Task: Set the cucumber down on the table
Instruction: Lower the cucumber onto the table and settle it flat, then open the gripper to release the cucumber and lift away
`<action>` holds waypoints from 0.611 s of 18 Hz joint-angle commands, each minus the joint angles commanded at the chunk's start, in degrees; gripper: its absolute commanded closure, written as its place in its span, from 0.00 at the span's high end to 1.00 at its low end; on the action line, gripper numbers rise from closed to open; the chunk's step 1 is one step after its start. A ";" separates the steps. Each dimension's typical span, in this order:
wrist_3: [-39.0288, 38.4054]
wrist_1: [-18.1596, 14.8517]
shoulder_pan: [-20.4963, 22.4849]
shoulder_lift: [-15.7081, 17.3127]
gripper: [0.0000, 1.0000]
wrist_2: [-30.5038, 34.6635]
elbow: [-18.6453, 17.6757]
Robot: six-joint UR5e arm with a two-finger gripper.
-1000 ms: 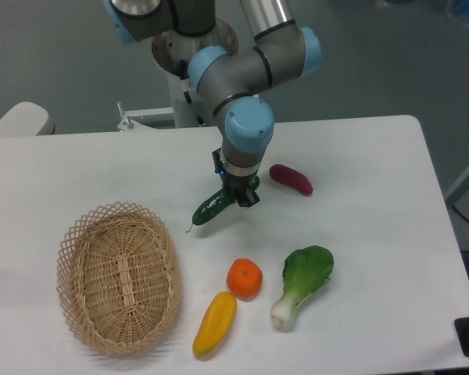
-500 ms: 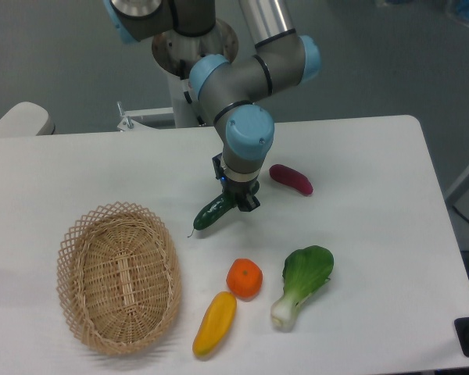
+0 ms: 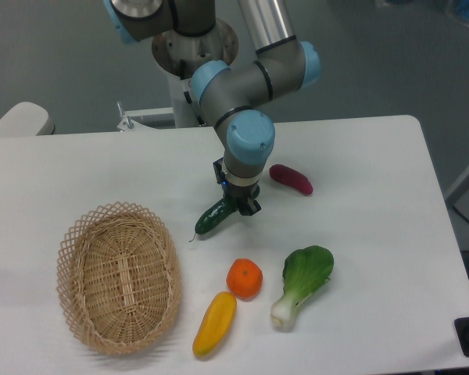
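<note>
A slim dark green cucumber [image 3: 212,219] slants down to the left, its thin stem tip low near the white table [image 3: 375,164]. My gripper [image 3: 240,205] points straight down and is shut on the cucumber's upper right end. The cucumber hangs close to the tabletop, right of the basket's back part and behind the orange. Whether its lower tip touches the surface I cannot tell.
An oval wicker basket [image 3: 119,276] lies at the front left. An orange [image 3: 245,278], a yellow vegetable [image 3: 214,323] and a bok choy [image 3: 301,284] sit in front of the gripper. A dark red vegetable [image 3: 291,179] lies just right of the arm.
The gripper has come down and slightly forward with the cucumber, bringing it closer to the tabletop. Nothing else has shifted.
</note>
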 joint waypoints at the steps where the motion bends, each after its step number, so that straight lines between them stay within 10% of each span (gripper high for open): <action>1: 0.09 0.00 0.00 -0.09 0.26 0.00 0.09; 3: 0.00 0.00 0.00 -0.18 0.30 0.00 0.17; 11: -0.17 -0.44 0.35 0.96 1.00 -0.09 3.60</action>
